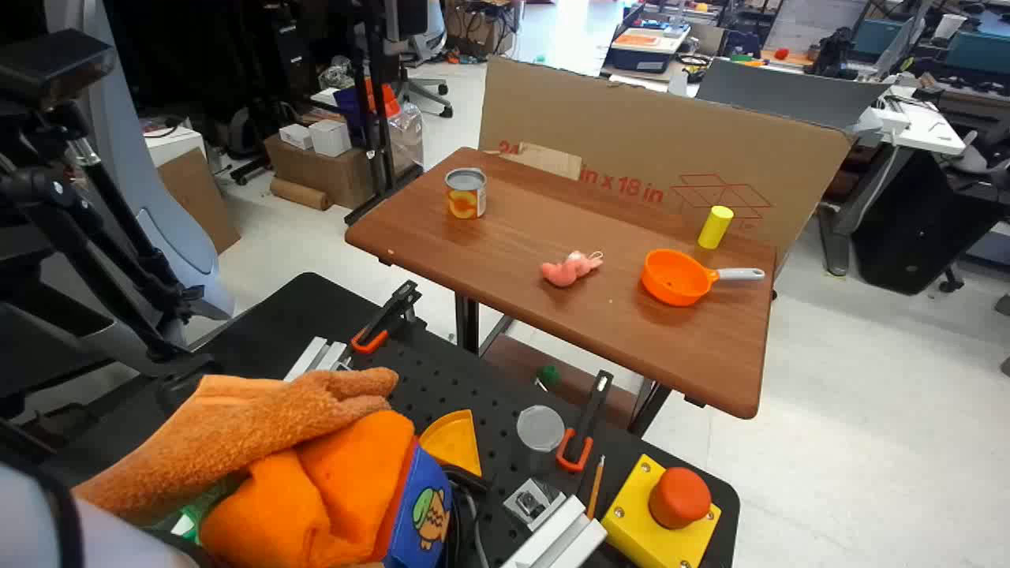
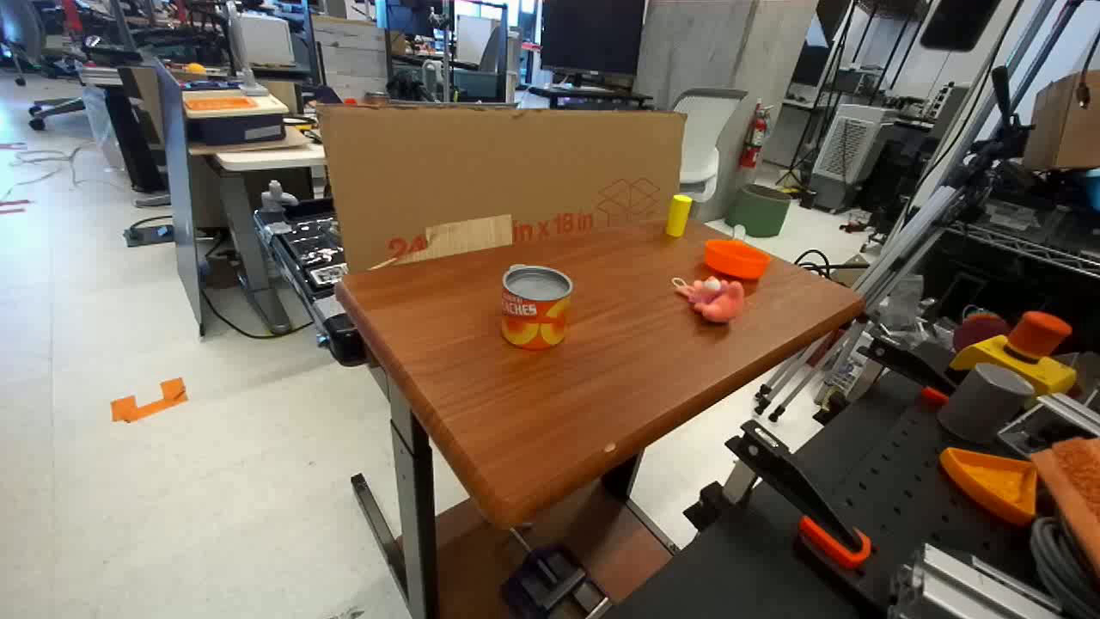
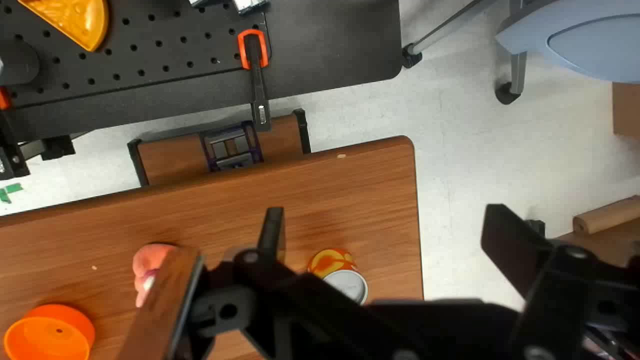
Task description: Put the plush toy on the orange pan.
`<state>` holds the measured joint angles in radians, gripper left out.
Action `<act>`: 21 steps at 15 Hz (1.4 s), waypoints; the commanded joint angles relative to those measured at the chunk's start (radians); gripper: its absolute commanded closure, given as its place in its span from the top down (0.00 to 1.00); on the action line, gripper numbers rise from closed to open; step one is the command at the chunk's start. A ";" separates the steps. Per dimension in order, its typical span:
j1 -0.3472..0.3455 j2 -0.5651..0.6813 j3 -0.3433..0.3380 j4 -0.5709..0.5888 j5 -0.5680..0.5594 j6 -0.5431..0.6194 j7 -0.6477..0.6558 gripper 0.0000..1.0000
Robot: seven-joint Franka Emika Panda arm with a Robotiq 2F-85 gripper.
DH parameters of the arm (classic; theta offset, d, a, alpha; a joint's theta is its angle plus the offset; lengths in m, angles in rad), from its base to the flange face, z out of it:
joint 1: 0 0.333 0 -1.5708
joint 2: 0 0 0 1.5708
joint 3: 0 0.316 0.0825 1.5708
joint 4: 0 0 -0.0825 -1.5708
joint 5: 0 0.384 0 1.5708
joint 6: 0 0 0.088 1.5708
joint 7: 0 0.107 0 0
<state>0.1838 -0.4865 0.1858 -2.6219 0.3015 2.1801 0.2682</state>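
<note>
Operator: How does the tool (image 3: 385,220) stand?

Spotter: In the wrist view you have its fingers (image 3: 510,245) spread wide apart with nothing held between them. Through the gap you can see part of the bench (image 3: 350,200) and pale floor (image 3: 460,175).

Operator: And the plush toy (image 1: 559,274)?

Spotter: You'll find it lying on the bench in both exterior views, pink, with a white patch and a small pale loop. It sits between the can (image 1: 466,203) and the orange pan (image 1: 671,295), nearer the pan. In your wrist view it is partly hidden.

Operator: Is it touching the pan?

Spotter: No, your wrist view shows a strip of wood between the two. The pan rests on the bench too, and its grey handle (image 1: 739,274) points away from your toy.

Operator: What else is around?

Spotter: You have a yellow cylinder (image 1: 716,227) standing upright near the pan, close to the cardboard sheet (image 1: 631,126) along the bench's far edge. The can, with fruit on its label, stands upright toward the opposite end, well apart from the pan. In an exterior view you also see a black pegboard (image 1: 454,367) beside the bench, with orange-padded clamps (image 1: 593,406) at its edge and a yellow box (image 1: 631,506) topped by a red button (image 1: 680,497)
</note>
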 commanded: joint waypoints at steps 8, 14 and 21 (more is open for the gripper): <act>-0.002 0.000 0.001 0.001 0.000 -0.002 -0.001 1.00; -0.055 0.024 -0.011 0.011 -0.051 0.037 0.004 1.00; -0.178 0.192 -0.036 0.034 -0.201 0.250 0.032 1.00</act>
<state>0.0431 -0.4022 0.1564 -2.6207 0.1596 2.3345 0.2692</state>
